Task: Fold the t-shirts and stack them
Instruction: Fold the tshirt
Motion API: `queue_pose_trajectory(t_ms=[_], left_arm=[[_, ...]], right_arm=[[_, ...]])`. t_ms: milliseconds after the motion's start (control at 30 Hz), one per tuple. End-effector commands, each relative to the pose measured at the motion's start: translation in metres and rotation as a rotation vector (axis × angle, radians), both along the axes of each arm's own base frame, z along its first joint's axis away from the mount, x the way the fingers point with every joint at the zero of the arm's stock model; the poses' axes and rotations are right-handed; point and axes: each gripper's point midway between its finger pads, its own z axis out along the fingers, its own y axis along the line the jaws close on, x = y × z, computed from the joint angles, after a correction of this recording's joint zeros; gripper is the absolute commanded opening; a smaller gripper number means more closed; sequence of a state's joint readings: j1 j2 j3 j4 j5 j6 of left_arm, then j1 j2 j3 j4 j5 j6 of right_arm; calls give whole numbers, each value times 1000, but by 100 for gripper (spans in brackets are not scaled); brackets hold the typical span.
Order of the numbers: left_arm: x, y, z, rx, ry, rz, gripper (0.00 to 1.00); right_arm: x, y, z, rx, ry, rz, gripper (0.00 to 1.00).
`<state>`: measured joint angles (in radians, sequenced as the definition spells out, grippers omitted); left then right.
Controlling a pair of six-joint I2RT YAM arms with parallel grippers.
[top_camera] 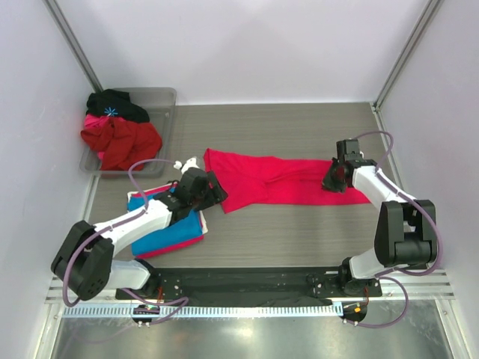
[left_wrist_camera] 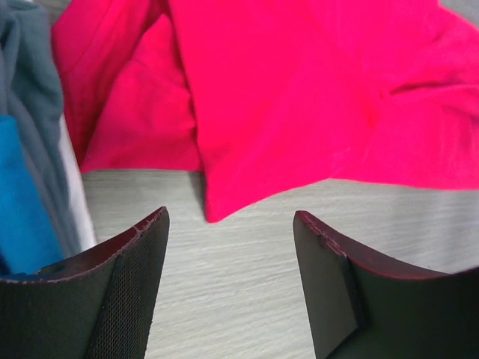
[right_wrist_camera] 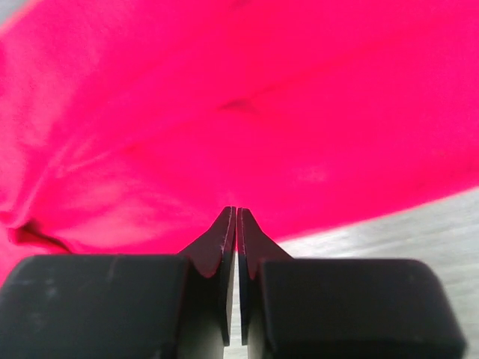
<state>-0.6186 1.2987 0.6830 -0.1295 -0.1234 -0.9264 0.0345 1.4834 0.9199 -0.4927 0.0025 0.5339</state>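
Left wrist view: the left gripper (left_wrist_camera: 230, 217), its pads black and textured, is spread wide over the grey wood-grain table (left_wrist_camera: 224, 299). The soft, creased crimson tee (left_wrist_camera: 299, 97) lies just beyond its tips. The right gripper (right_wrist_camera: 236, 211) is clenched at that tee's edge; whether it pinches cloth is unclear.

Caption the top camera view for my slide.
Overhead: left gripper open by the left end of the crimson-pink t-shirt, right gripper shut at its right end, blue t-shirt folded nearby.
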Motion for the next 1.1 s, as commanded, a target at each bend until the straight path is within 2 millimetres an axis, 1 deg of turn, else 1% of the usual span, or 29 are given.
queue_pose_trajectory(t_ms=[0, 33, 67, 100, 133, 167, 200, 267, 300, 367, 400, 533, 600, 633, 700, 767, 833, 867, 900, 933, 967, 1000, 1067], left_arm=[[27, -10, 21, -53, -101, 67, 68], [31, -14, 15, -42, -88, 52, 68], [38, -24, 26, -45, -109, 12, 68], [42, -28, 27, -38, -105, -3, 66], [46, -32, 22, -21, -93, -19, 66], [55, -40, 35, -23, -125, -46, 66], [56, -42, 34, -9, -114, -59, 66], [65, -49, 36, 8, -107, -69, 66], [66, -49, 34, 19, -99, -78, 65], [67, -50, 30, 23, -90, -77, 65], [68, -50, 30, 22, -91, -77, 65], [69, -49, 27, 39, -95, -81, 65], [69, -48, 27, 48, -96, -86, 65], [70, -48, 27, 51, -96, -86, 65], [69, -48, 26, 53, -94, -87, 64], [69, -47, 26, 60, -95, -89, 65], [69, -45, 24, 70, -92, -87, 64], [69, -44, 23, 76, -92, -86, 65], [69, -43, 21, 81, -87, -84, 65], [70, -42, 21, 84, -86, -79, 65], [69, -40, 20, 91, -79, -76, 65], [70, -39, 19, 95, -78, -71, 65], [68, -36, 18, 105, -73, -68, 65]], right_arm=[[17, -2, 18, -39, -90, -9, 10], [22, 5, 21, -9, -108, 14, 12], [26, 14, 20, 30, -113, 42, 16], [30, 25, 23, 83, -127, 72, 18], [39, 30, 28, 94, -163, 85, 20], [43, 34, 29, 94, -172, 98, 21], [51, 42, 31, 87, -178, 113, 21], [60, 47, 29, 77, -177, 123, 21], [69, 52, 26, 80, -168, 135, 21], [79, 58, 24, 79, -167, 146, 21], [89, 63, 21, 78, -163, 154, 21], [108, 73, 11, 73, -151, 163, 21], [116, 78, 12, 74, -156, 170, 21], [116, 81, 3, 74, -138, 173, 21], [116, 82, -3, 70, -126, 177, 20], [112, 85, -7, 70, -112, 189, 18], [101, 84, -12, 54, -92, 194, 18], [96, 85, -7, 46, -102, 201, 17], [84, 83, -15, 42, -75, 206, 17], [77, 83, -16, 42, -63, 209, 16], [72, 82, -13, 42, -64, 211, 15], [57, 81, -20, 38, -32, 214, 13], [44, 77, -22, 24, -23, 207, 12]])
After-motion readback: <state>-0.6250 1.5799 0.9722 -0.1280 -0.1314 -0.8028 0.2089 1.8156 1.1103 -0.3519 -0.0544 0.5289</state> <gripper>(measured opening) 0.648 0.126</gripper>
